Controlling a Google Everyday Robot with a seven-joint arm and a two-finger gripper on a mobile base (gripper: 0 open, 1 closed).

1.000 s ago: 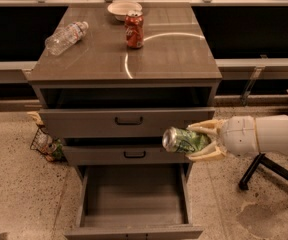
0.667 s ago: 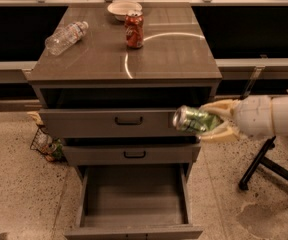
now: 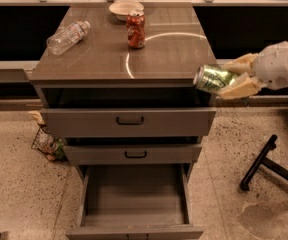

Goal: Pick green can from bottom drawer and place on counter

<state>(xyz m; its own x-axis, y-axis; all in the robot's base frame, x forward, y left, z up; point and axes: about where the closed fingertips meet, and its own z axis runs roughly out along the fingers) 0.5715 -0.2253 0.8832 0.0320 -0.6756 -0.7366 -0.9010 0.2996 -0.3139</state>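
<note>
In the camera view, the gripper (image 3: 227, 79) reaches in from the right edge on a white arm, at the height of the cabinet's top. Its two cream fingers (image 3: 240, 63) are closed around the green can (image 3: 213, 79), one above it and one below. The can is held on its side with a silvery end facing left. It sits at the front right corner of the counter (image 3: 169, 54) and overlaps that corner's edge, but whether it is over the surface or just beside it cannot be told. It is not resting on anything. The bottom drawer (image 3: 134, 194) is pulled far out below, well apart from the can, showing its plain grey floor. Above it, the two upper drawers (image 3: 99, 123) with black handles stand slightly out. On the counter, a red soda can (image 3: 136, 30) stands upright near the middle toward the back, with a pale bowl (image 3: 125, 8) just behind it. A clear plastic bottle (image 3: 68, 36) lies on its side near the left edge. A wire basket (image 3: 46, 144) sits on the speckled floor left of the cabinet, and a black chair base (image 3: 269, 164) lies to the right.
</note>
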